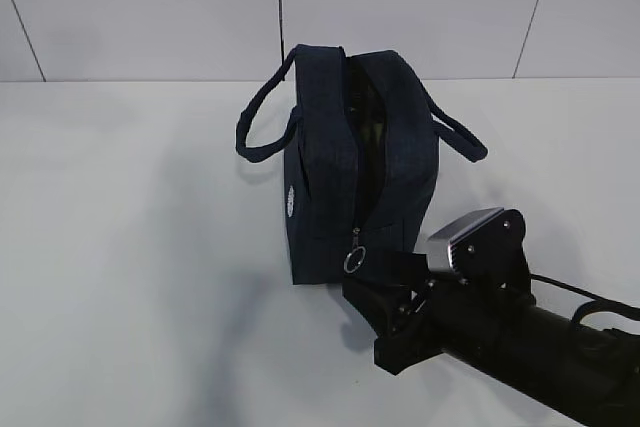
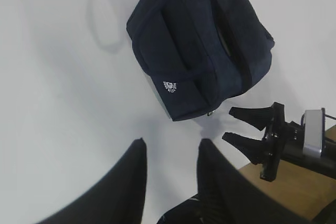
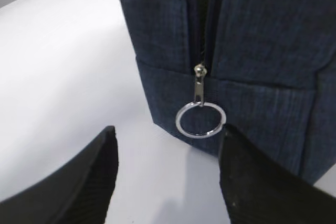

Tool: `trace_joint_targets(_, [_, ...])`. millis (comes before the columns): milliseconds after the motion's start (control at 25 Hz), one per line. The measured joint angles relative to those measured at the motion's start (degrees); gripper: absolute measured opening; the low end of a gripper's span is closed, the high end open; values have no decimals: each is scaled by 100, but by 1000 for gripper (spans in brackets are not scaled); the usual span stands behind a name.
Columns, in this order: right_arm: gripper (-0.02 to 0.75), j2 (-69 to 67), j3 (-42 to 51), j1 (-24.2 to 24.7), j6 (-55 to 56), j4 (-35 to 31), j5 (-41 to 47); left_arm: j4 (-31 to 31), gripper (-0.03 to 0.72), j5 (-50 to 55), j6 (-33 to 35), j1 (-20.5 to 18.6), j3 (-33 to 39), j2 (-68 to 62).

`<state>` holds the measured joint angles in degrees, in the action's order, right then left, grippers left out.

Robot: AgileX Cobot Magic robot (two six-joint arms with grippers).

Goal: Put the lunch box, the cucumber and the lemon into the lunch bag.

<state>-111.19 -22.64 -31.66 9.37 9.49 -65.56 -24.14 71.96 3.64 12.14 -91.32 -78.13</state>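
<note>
The lunch bag (image 1: 355,167) stands on the white worktop (image 1: 120,277), zipper parted. My right claw (image 3: 168,174) sits just before the bag's ring pull (image 3: 200,119) — jaws apart, empty. My left claw (image 2: 170,182) hangs high over bare worktop, well away from the bag's white round logo (image 2: 170,85) — partly open, empty; lettering unreadable.

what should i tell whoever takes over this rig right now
Left hand: open, empty, hovering over bare table, clear of the lunch bag.
Right hand: open, empty, lined up just short of the zipper's ring pull, not gripping it.
Bag stands on the table, zipper open along the top; something dark green shows inside, too dim to identify.
No lunch box, cucumber or lemon is visible on the table, so they may be packed.
Left: confirm the contents.
</note>
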Motion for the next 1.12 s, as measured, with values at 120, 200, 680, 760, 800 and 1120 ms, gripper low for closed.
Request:
trace_joint_targets(120, [455,-71,-118,0,0,14,0,0,235,0,0,0,0,0])
trace_joint_targets(200, [455,-126,-233,0,0,26,0,0,235,0,0,0,0,0])
trace_joint_targets(680, [454,-466,-609,0,132,28,0,0,235,4,0,0,0,0])
trace_joint_targets(760, [454,-466,-682,0,252,28,0,0,235,4,0,0,0,0])
trace_joint_targets(800, [454,-466,-745,0,292,28,24,0,235,4,0,0,0,0])
trace_joint_targets(1120, [454,-474,-879,0,415,-35,459,0,235,4,0,0,0,0])
